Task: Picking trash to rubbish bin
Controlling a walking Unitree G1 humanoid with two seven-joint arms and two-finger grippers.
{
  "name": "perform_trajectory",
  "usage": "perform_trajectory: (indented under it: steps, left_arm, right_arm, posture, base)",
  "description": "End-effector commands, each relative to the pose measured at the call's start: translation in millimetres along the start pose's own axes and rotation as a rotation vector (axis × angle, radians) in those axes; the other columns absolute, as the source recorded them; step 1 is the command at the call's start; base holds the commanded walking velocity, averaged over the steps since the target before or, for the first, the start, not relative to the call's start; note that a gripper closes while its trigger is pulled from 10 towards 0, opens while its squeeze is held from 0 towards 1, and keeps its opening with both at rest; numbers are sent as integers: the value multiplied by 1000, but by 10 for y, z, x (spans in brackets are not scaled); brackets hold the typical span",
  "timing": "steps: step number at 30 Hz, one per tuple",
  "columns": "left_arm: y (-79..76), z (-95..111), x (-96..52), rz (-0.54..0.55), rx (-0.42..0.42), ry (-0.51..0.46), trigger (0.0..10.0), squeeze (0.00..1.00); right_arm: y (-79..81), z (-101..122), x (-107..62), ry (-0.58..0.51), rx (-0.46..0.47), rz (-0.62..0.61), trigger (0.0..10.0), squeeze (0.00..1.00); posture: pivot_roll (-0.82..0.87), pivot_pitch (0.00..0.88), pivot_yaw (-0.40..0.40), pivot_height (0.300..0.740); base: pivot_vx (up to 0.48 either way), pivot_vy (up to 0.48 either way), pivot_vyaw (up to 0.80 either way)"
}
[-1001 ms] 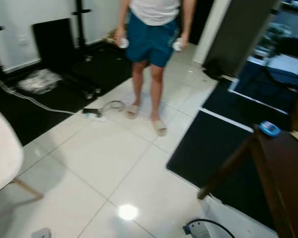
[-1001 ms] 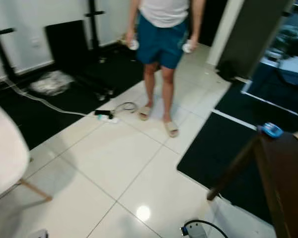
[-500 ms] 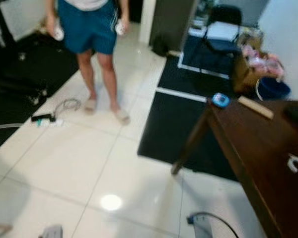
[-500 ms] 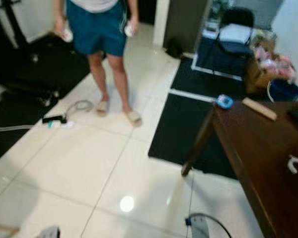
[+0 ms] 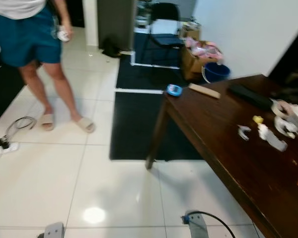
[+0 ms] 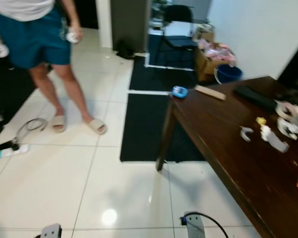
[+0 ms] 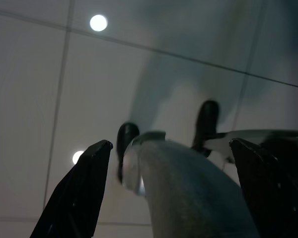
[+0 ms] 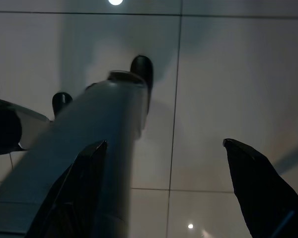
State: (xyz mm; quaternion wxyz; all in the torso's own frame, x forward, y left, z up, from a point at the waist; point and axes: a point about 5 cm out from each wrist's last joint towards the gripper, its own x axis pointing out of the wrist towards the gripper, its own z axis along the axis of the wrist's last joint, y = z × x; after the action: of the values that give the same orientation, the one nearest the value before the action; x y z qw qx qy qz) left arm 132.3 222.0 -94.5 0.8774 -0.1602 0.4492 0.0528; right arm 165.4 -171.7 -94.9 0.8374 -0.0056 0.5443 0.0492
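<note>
Small white scraps (image 5: pixel 244 132) and a white crumpled piece (image 5: pixel 271 140) lie on a dark wooden table (image 5: pixel 223 144) at the right, near a yellow bit (image 5: pixel 258 119). A blue bucket (image 5: pixel 216 72) stands on the floor beyond the table's far end. My left gripper (image 7: pixel 170 144) hangs open over pale floor tiles, with nothing between its fingers. My right gripper (image 8: pixel 165 143) hangs open the same way, with my grey leg beside it.
A person in teal shorts and slippers (image 5: pixel 32 44) stands at the left. A black mat (image 5: pixel 134 124) lies beside the table leg. A cardboard box (image 5: pixel 198 54), an office chair (image 5: pixel 161 22) and a floor cable (image 5: pixel 17 124) are farther off.
The camera has swung right: the person slid to the left edge, and the wooden table with its clutter and the blue bucket came into view.
</note>
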Motion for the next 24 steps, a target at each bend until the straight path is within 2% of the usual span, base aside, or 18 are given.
perform_trajectory:
  steps: [1,13,24]
  left_arm:
    - [-15,-119,-21,-2,-11,30,10000,0]
    - [-24,-103,-17,-5,-31,14,10000,0]
    - [-32,-79,-9,-8,-33,7,10000,0]
  right_arm:
    - [13,-116,-3,47,-2,6,10000,0]
    - [4,-120,-5,57,-62,10,10000,0]
    - [9,-177,-7,69,-74,8,10000,0]
  posture:
    - [176,77,-60,740]
    - [184,79,-71,740]
    - [182,80,-67,740]
  base:
    - [0,0,-800]
    - [0,0,-800]
    - [0,0,-800]
